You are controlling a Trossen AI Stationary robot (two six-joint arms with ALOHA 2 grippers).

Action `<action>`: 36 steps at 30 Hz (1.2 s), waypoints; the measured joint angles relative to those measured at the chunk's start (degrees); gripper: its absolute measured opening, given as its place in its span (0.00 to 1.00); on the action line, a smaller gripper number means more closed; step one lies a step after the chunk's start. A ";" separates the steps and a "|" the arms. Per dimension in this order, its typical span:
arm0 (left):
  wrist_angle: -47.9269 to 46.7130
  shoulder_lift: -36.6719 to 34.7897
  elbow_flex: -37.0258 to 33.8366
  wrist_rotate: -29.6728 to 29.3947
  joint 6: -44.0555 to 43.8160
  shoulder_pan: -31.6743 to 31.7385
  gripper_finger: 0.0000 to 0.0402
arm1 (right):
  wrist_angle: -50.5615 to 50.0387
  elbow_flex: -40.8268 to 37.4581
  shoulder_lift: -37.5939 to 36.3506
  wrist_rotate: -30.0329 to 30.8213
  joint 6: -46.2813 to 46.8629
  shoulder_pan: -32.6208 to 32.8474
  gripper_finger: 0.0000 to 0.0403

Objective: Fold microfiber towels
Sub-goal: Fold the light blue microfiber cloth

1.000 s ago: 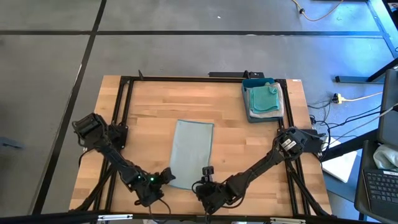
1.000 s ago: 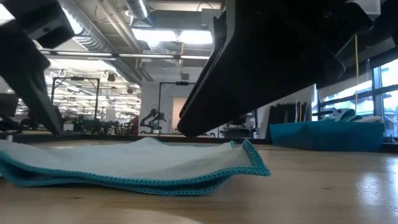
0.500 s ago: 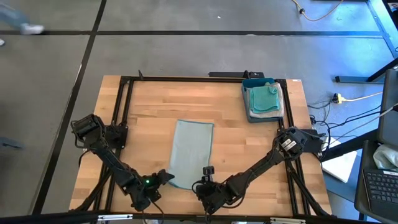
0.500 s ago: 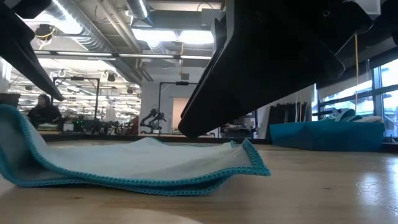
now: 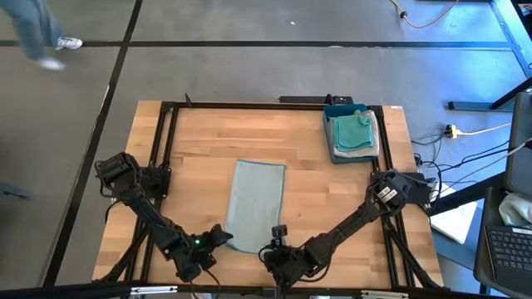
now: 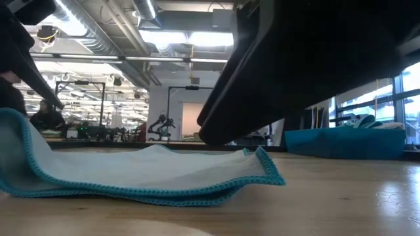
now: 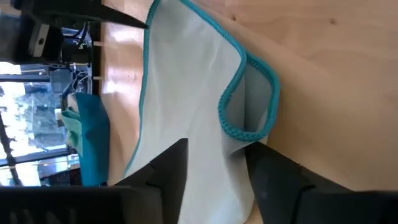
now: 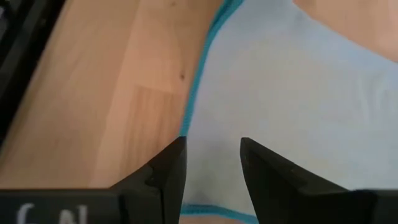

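Note:
A pale blue microfiber towel (image 5: 256,203) with a teal hem lies as a long strip on the middle of the table, running from far to near. My left gripper (image 5: 223,237) is at its near left corner, still part open and closing. That corner stands up off the wood (image 6: 16,144). My right gripper (image 5: 278,232) is over the near right corner, part open. The rest of the towel lies flat. My left gripper has its two fingers apart at the towel's near left corner (image 7: 214,134), slanting down from the near left. The corner curls up off the table in a loop (image 7: 249,93); the rest lies slack. My right gripper has its two open fingers above the towel by the near right corner (image 8: 211,174), slanting down from the near side. The cloth there stays low on the table (image 6: 259,164).
A blue tray (image 5: 328,112) at the far right corner holds a stack of folded towels with a green one (image 5: 353,129) on top. A black frame rail (image 5: 166,166) runs round the table. Bare wood lies on both sides of the towel.
My left gripper has risen a little and turned at the wrist, taking the towel's near left corner with it. That corner lay flat a second ago and now stands up in a curl. The rest of the towel has stayed in place.

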 joint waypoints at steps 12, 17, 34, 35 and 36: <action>0.22 -0.02 0.02 10.05 -3.71 -0.04 0.03 | 0.00 0.00 0.00 0.02 1.53 -0.05 0.38; 0.24 -0.02 0.02 9.34 -4.37 -0.04 0.01 | 0.00 0.00 0.00 0.00 1.68 -0.07 0.38; -8.30 -0.04 9.60 -4.24 -4.44 2.76 0.00 | -7.61 4.07 -0.33 -3.01 -1.51 1.82 0.38; -8.74 -0.04 10.14 -5.49 -4.42 3.02 0.00 | -7.62 4.07 -0.33 -2.93 -0.88 1.86 0.38; -9.10 -0.04 10.71 -6.80 -4.38 3.23 0.00 | -7.48 4.07 -0.34 -2.41 0.50 1.92 0.38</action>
